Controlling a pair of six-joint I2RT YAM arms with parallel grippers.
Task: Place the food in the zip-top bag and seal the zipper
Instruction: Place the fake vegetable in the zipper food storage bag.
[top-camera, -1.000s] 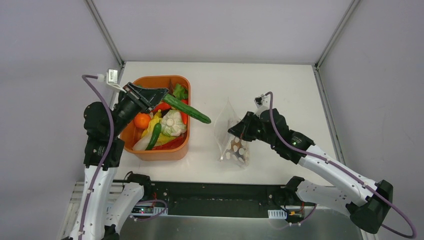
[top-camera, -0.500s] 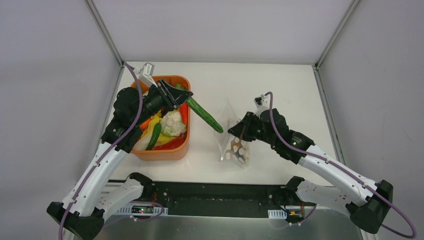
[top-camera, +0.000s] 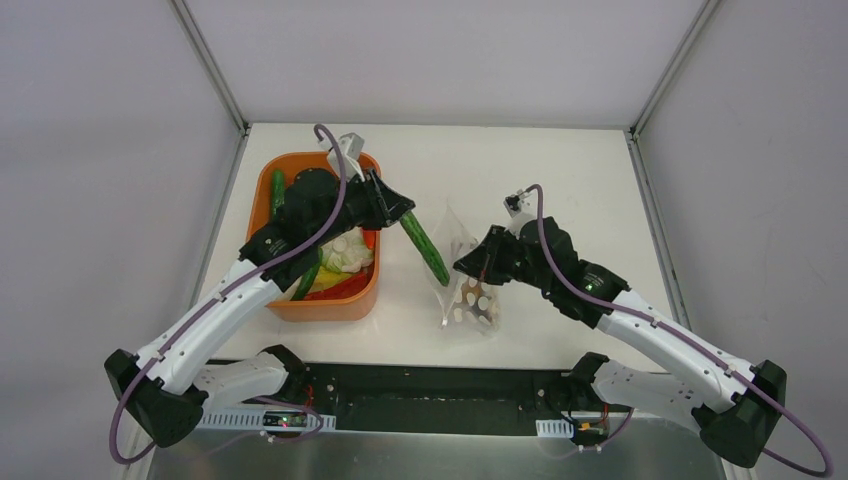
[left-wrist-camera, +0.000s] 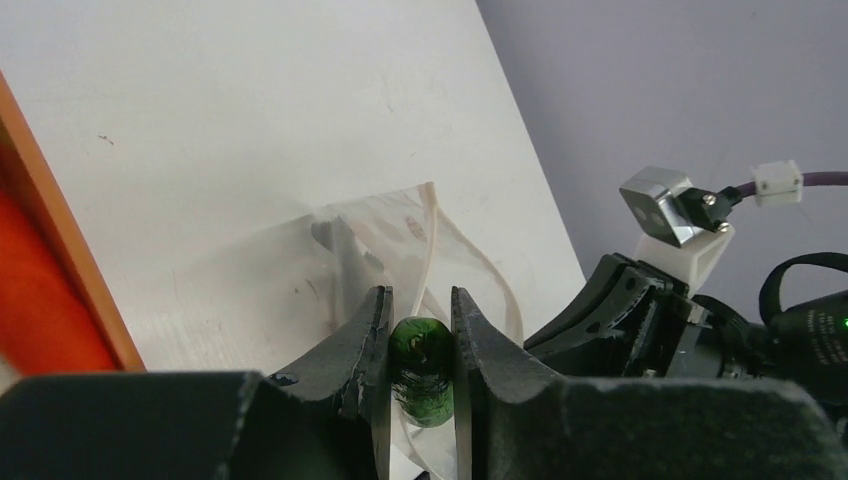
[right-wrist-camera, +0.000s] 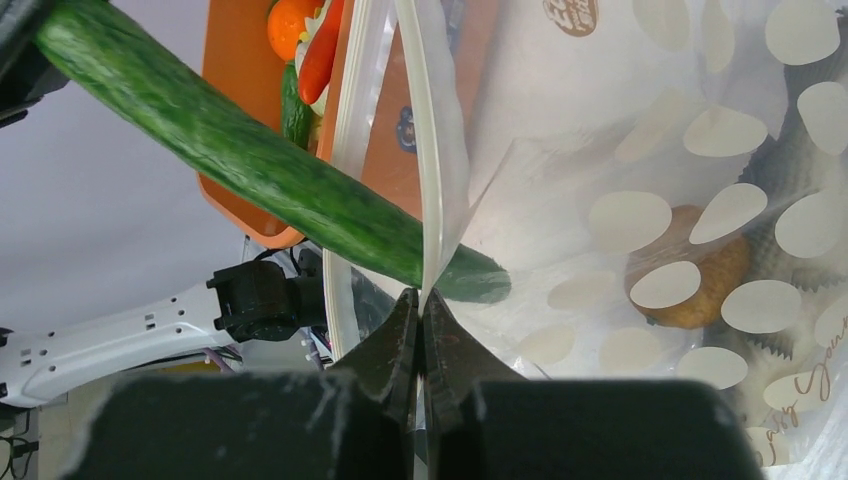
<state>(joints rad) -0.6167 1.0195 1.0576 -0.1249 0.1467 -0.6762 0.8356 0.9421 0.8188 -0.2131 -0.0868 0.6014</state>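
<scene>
Insertion step, centre of the overhead frame: the left gripper (top-camera: 399, 211), clamped on a long dark-green toy cucumber (top-camera: 425, 250), aims it at the mouth of the clear white-dotted zip-top bag (top-camera: 476, 304), whose rim the right gripper (top-camera: 464, 266) pinches; next, probably a deeper push before letting go.

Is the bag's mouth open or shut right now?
Open: the right claw pinches one lip of the zip-top bag, the other lip stands apart, and the cucumber tip pokes between them.

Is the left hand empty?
No, the left hand is clamped on a green cucumber pointing toward the zip-top bag.
</scene>
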